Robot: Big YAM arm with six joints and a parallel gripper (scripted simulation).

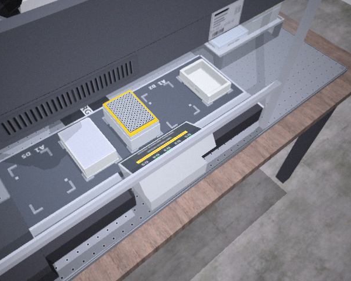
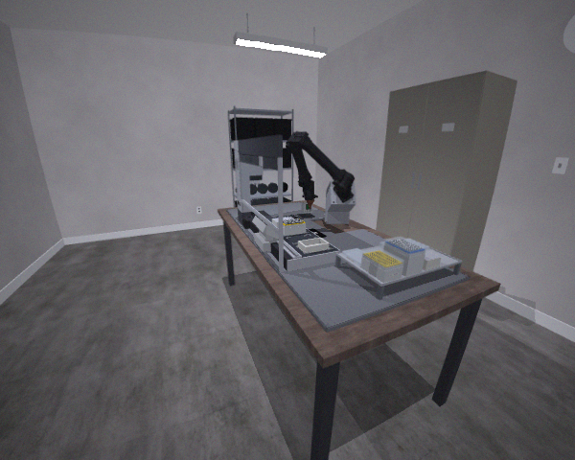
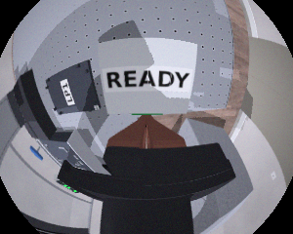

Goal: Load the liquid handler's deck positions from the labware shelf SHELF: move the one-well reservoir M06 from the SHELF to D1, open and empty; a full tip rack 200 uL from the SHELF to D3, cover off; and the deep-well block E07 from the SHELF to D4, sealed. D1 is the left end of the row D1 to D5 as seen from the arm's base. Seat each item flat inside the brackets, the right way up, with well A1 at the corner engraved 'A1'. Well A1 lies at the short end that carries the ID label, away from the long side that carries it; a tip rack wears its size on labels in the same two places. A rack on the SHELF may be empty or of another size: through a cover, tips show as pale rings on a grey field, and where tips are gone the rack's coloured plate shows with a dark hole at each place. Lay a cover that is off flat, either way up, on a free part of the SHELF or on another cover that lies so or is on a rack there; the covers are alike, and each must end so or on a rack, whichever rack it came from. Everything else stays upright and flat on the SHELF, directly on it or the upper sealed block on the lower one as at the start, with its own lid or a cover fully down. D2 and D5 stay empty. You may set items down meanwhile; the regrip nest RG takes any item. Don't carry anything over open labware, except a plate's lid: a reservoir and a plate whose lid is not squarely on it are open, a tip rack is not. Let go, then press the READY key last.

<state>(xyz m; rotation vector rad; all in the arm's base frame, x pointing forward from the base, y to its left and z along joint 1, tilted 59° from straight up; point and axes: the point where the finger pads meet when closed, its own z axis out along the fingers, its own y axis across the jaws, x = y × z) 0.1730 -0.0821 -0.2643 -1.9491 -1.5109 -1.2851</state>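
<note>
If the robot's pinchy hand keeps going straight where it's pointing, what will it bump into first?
Most likely the READY key. The shut, empty gripper points straight at it in the wrist view, with nothing between them. How close the tips are, or whether they touch it, I cannot tell.

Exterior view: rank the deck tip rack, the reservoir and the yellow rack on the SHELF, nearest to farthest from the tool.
1. Deck tip rack, just in front of the shut, empty tool.
2. Reservoir, further toward the camera.
3. Yellow rack, on the SHELF at the table's near end.
</note>
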